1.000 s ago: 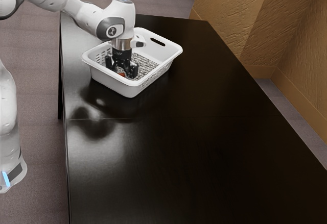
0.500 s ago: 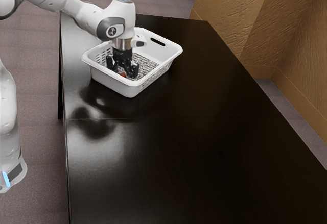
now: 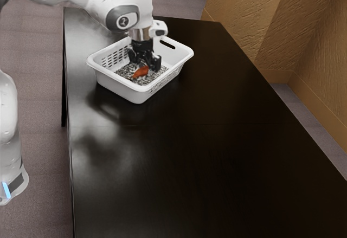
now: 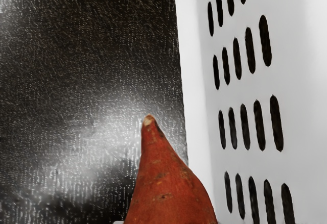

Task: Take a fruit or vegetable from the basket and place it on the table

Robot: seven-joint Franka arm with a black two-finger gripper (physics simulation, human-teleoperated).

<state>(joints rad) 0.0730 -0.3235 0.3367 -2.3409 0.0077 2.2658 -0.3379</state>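
The end effector [image 3: 143,65] is gripping the sweet potato [image 3: 141,72]; its long axis is running approx. along the slotted wall [image 4: 306,106] of the basket [image 3: 122,88], tip pointing outward.

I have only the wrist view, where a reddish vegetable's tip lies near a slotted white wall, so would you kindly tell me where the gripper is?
Observer: The gripper is over the inside of the white basket.
Operator: Thank you; where on the table does the basket stand?
Observer: Toward the table's far end, as the exterior view shows it.
Operator: And where does the vegetable sit relative to the gripper?
Observer: It appears right at the gripper's lower end, within the outline of the basket's rim.
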